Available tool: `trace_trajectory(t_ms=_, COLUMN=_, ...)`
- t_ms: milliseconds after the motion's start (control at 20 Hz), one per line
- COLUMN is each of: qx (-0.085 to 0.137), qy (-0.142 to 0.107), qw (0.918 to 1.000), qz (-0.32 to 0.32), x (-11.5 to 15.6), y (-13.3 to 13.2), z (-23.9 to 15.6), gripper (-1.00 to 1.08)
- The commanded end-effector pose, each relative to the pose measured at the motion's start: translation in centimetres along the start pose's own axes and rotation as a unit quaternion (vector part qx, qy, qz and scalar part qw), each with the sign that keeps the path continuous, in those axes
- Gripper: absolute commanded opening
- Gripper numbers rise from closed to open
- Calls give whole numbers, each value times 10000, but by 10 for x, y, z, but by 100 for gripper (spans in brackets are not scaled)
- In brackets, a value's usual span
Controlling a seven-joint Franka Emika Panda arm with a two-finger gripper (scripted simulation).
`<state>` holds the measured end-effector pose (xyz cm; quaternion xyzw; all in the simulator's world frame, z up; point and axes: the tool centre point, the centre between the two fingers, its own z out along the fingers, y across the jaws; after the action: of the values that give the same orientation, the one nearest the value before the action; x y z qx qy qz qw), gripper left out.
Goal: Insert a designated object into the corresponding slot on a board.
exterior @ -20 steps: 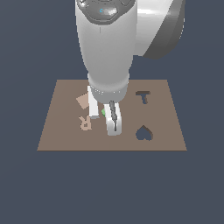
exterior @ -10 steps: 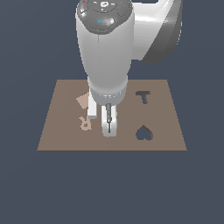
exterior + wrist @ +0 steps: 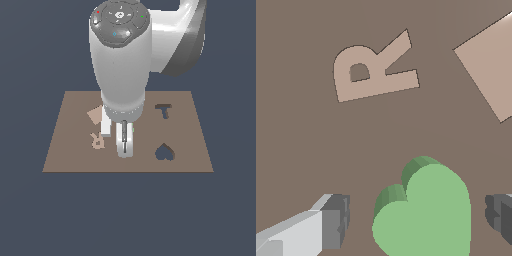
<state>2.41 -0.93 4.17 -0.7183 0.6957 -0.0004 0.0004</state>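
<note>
The bright-green heart [image 3: 426, 215] lies flat on the brown board [image 3: 75, 155]. My gripper [image 3: 418, 220] is open and straddles it. One grey fingertip [image 3: 336, 227] and the other [image 3: 501, 212] stand on either side of it, each with a small gap. In the exterior view the gripper [image 3: 124, 146] hangs low over the board's middle, and the arm hides the heart. The dark heart-shaped slot [image 3: 164, 152] lies toward the exterior view's right of the gripper, near the board's front edge.
A tan R-shaped piece [image 3: 97, 141] [image 3: 373, 70] and a tan square [image 3: 95, 115] [image 3: 491, 65] lie on the board toward the exterior view's left of the gripper. A dark T-shaped cutout [image 3: 163, 111] sits behind the heart slot.
The arm has come down toward the board. The gripper now sits lower over the green heart, which the arm has covered in the exterior view.
</note>
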Motion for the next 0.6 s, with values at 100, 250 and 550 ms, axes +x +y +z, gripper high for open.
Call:
trace_trajectory(t_ms=100, qx=-6, qy=0, qw=10000, qz=2, x=0, y=1, z=11, gripper=100)
trace_trajectory(t_ms=250, qx=-6, qy=0, qw=10000, qz=2, x=0, y=1, z=12, gripper=-100)
trace_trajectory(t_ms=550, qx=-6, qy=0, qw=10000, qz=2, x=0, y=1, z=12, gripper=-100)
